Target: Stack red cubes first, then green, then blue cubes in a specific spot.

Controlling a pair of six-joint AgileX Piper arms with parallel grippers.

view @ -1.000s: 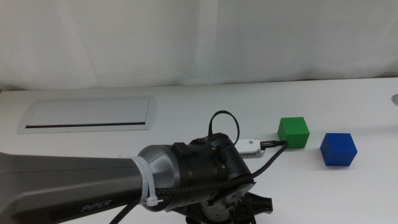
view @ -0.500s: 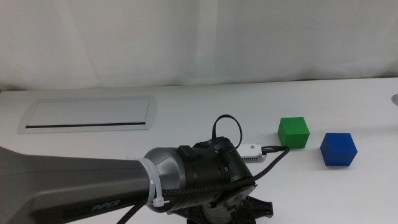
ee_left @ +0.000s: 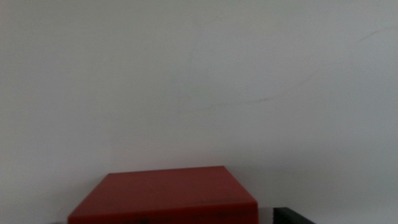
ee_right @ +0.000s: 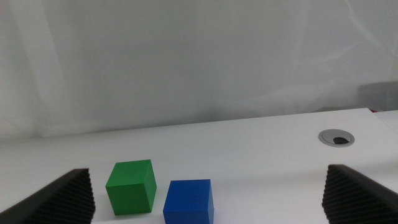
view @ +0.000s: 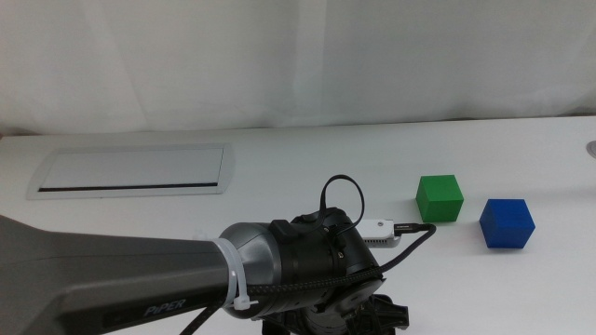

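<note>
The red cube (ee_left: 163, 191) fills the near part of the left wrist view, close up, with a dark jaw edge tight beside it. My left gripper (view: 340, 321) is low at the front middle of the table, opening around the red cube, which the arm hides in the middle view. The green cube (view: 440, 198) and the blue cube (view: 507, 223) rest apart on the table, right of the left gripper. They also show in the right wrist view as green cube (ee_right: 130, 186) and blue cube (ee_right: 189, 201). My right gripper (ee_right: 205, 171) is open, empty and out of the middle view.
A flat grey recessed panel (view: 132, 171) lies in the table at the back left. A round cable hole (ee_right: 336, 138) sits at the table's right side. A white curtain hangs behind the table. The left arm's cable (view: 410, 233) loops near the green cube.
My left arm has sunk lower and come a little nearer the front edge. The green and blue cubes have not moved.
</note>
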